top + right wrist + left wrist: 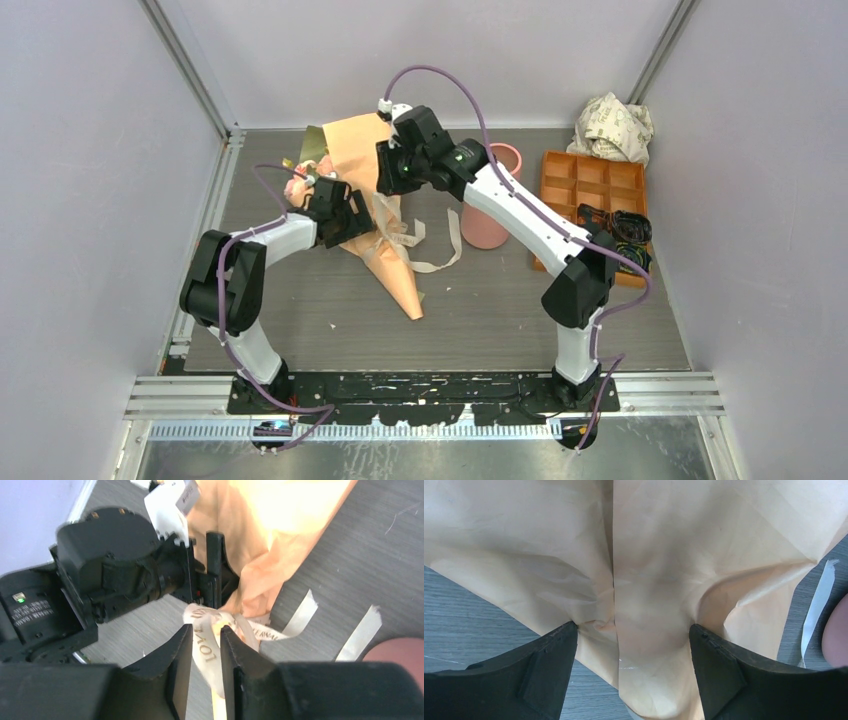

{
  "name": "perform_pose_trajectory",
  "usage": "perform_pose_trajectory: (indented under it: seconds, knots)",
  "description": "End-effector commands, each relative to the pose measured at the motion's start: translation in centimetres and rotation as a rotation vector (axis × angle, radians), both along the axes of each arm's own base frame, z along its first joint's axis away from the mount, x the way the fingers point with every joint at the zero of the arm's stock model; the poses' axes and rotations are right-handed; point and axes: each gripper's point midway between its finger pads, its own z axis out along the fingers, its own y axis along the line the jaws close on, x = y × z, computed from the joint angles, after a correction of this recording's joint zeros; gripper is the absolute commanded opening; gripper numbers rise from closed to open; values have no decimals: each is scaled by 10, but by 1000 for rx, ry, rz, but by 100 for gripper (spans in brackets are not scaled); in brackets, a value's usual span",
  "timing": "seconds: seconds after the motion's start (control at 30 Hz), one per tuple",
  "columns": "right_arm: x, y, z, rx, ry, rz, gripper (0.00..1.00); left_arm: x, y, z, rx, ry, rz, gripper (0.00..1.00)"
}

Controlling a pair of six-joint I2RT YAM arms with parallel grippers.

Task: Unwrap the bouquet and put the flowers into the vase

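Note:
The bouquet (395, 272), a peach paper cone, lies on the table with its tip toward the arms. Several pink and peach flowers show beside the paper at its back left. My left gripper (348, 215) straddles the cone's middle, and in the left wrist view the left gripper (631, 628) has both fingertips pressed into the creased paper (649, 570). My right gripper (206, 630) stands slightly open, and the beige printed ribbon (200, 617) runs loosely through the gap. The salmon-pink vase (488, 225) stands upright just right of the bouquet, partly behind the right arm.
An orange compartment tray (590, 180) holding black items sits at the right. Crumpled white printed paper (612, 125) lies in the back right corner. Loose ribbon tails (432, 262) trail on the table between cone and vase. Walls close in the sides and back.

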Motion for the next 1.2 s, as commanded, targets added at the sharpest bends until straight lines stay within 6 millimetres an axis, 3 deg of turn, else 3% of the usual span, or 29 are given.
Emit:
perform_pose_trajectory:
  seconds: [0.0, 0.17, 0.27, 0.33, 0.43, 0.5, 0.6, 0.73, 0.9, 1.0, 1.17]
  knots:
    - [19, 3, 37, 7, -99, -6, 35, 5, -3, 2, -25, -29, -6, 82]
    - [50, 10, 8, -51, -55, -40, 47, 4, -5, 3, -38, -25, -10, 82]
    - [66, -7, -7, -96, -27, -130, 49, 1, -4, 7, -35, -22, -13, 82]
    - [61, -17, -9, -97, -39, -148, 53, -1, -1, 12, -24, -29, -12, 82]
    - [47, -41, -5, -102, -87, -181, 67, -3, 5, 27, -7, -62, 0, 82]
    - [36, -59, -14, -133, -78, -210, 71, -1, 8, 42, 1, -98, 9, 82]
    - [22, -71, -54, -178, 1, -219, 73, 2, 9, 63, 0, -141, 6, 82]
    - [17, -63, -98, -155, 126, -212, 73, 3, 11, 78, 3, -168, 8, 82]
    - [26, -52, -131, -172, 177, -191, 73, -3, 13, 76, 13, -151, 7, 82]
    - [22, -46, -149, -171, 223, -150, 73, -5, 15, 77, 16, -153, 9, 82]
    - [24, -42, -166, -141, 261, -141, 73, -5, 13, 79, 7, -158, 9, 82]
